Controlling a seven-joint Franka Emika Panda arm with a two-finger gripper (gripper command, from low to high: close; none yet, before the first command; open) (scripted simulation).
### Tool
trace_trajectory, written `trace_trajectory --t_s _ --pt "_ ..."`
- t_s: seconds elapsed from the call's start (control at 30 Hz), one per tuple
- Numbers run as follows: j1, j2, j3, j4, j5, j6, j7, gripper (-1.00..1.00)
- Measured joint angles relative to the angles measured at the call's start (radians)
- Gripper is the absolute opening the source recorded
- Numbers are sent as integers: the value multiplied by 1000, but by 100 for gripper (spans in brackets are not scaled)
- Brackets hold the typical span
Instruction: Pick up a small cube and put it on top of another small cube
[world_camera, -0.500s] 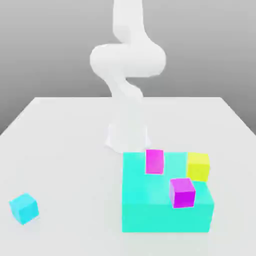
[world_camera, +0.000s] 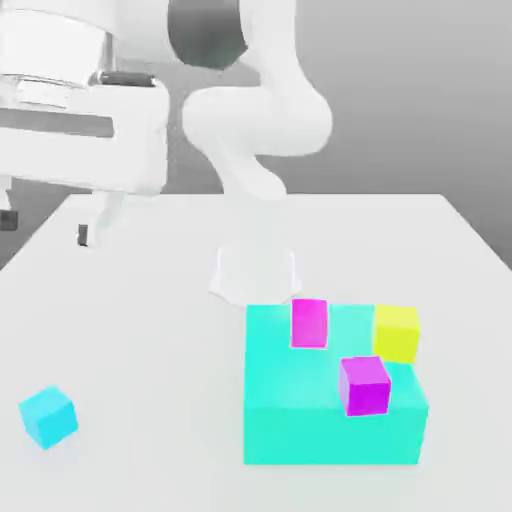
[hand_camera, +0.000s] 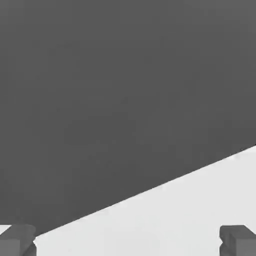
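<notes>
Reach step: the gripper (world_camera: 45, 225), jaws spread and empty, must descend onto the blue cube (world_camera: 48, 416) near-left.

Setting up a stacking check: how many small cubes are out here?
4. Cyan cube on the table at the exterior view's left; pink cube, yellow cube and purple cube on the turquoise block. More may hide behind it.
</notes>
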Motion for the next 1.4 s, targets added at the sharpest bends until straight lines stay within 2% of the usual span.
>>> trace_trajectory --t_s 0.13,0.3,0.5,0.53,0.73,0.97,1.07,1.23,1.37,1.4 --pt "-68 147 -44 -32 47 64 -27 0" --pt "-148 333 -49 -71 151 140 -91 0" --pt "-234 551 33 -46 263 293 -173 0" --pt "-242 571 42 -42 271 308 -179 -100" --pt "-247 580 48 -40 272 315 -179 -100" --pt "-173 372 -6 -80 173 151 -78 -100" --pt "-74 270 67 -88 145 65 55 -100" --pt "195 99 207 -95 124 -92 297 -100" --pt "299 -21 338 -102 121 -209 480 -100" --pt "312 -18 358 -108 117 -201 506 -100"
